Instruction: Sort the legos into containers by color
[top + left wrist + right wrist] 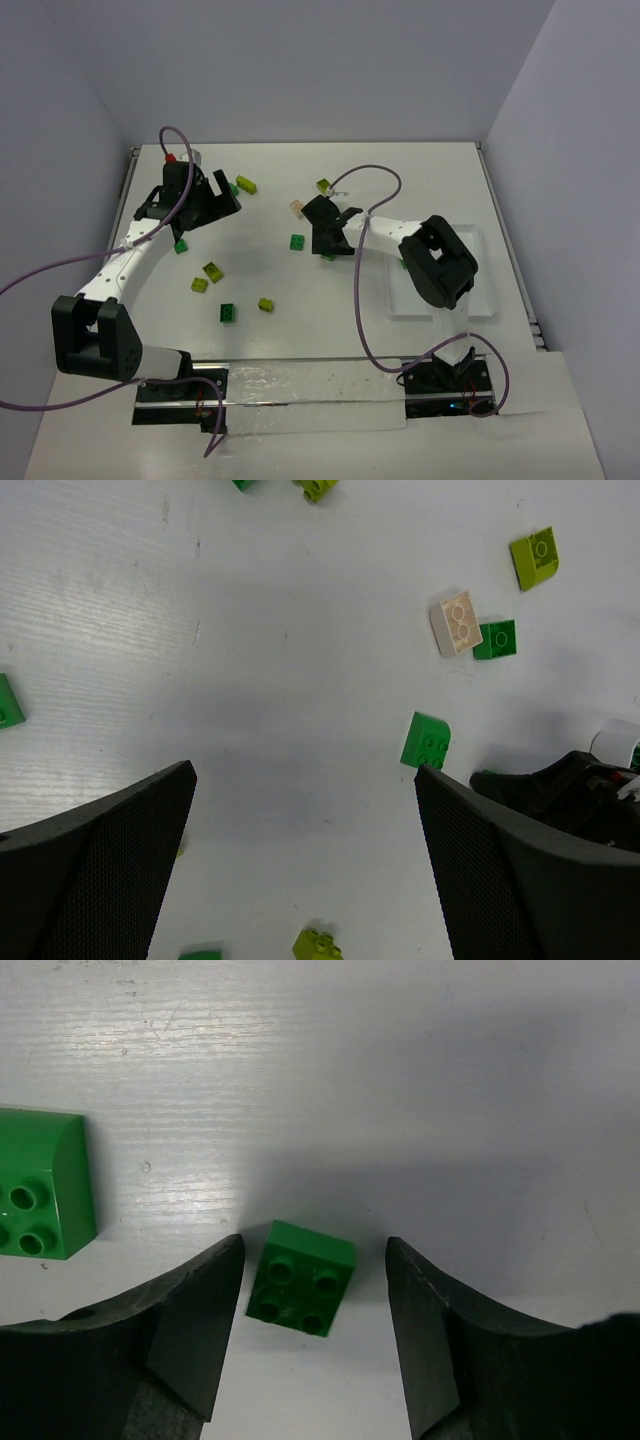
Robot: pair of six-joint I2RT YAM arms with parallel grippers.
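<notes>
My right gripper (pixel 312 1260) is low over the table, jaws open on either side of a dark green lego (pixel 301 1277), with a small gap on each side. In the top view that gripper (pixel 328 250) is at mid-table. A second dark green lego (pixel 40 1197) lies to its left. My left gripper (pixel 305 770) is open and empty, hovering at the back left (pixel 226 194). Ahead of it lie a peach lego (pixel 456 623), dark green legos (pixel 427 740) (pixel 495 639) and yellow-green ones (pixel 535 558) (pixel 318 944). The white tray of containers (pixel 488 300) sits at the right, mostly hidden by the right arm.
More legos are scattered left of centre: yellow-green (pixel 213 271), (pixel 266 304), (pixel 246 184) and dark green (pixel 228 313), (pixel 181 245). Grey walls close in the table at the back and on both sides. Purple cables loop above both arms.
</notes>
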